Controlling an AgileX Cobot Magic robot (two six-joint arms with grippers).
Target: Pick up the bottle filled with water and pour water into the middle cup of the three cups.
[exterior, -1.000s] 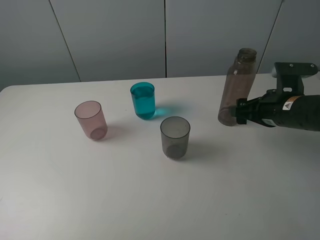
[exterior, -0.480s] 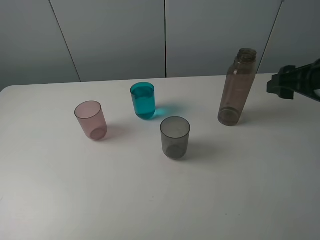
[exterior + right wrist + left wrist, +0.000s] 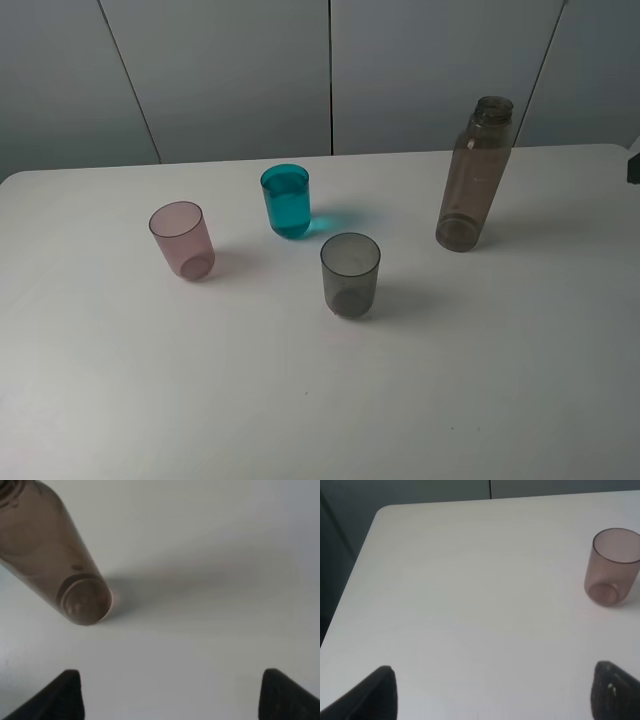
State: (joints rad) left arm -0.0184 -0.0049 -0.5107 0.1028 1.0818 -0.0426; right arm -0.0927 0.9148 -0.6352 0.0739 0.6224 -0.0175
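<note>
Smoky grey-brown translucent plastic forms the bottle (image 3: pixel 474 176), which stands upright and uncapped on the white table (image 3: pixel 300 400), toward the far right edge. All other positions are given relative to this bottle. The middle cup (image 3: pixel 287 201), teal-blue and upright, stands well apart to the bottle's left, at about the same depth on the table. The pink cup (image 3: pixel 183 240) stands further left again and slightly nearer the camera. The grey cup (image 3: pixel 350 274) stands to the bottle's left and nearer the camera, closer to it than the other two. No cup touches another or the bottle.

The right gripper (image 3: pixel 170 692) is apart from the bottle (image 3: pixel 55 565); its wrist view shows two dark fingertips (image 3: pixel 60 695) spread apart, with bare table between them and nothing held. The left gripper (image 3: pixel 492 690) is far off past the pink cup (image 3: pixel 612 566); its fingertips (image 3: pixel 372 695) likewise stand wide with only table between. In the high view only a dark sliver shows at the right edge.
</note>
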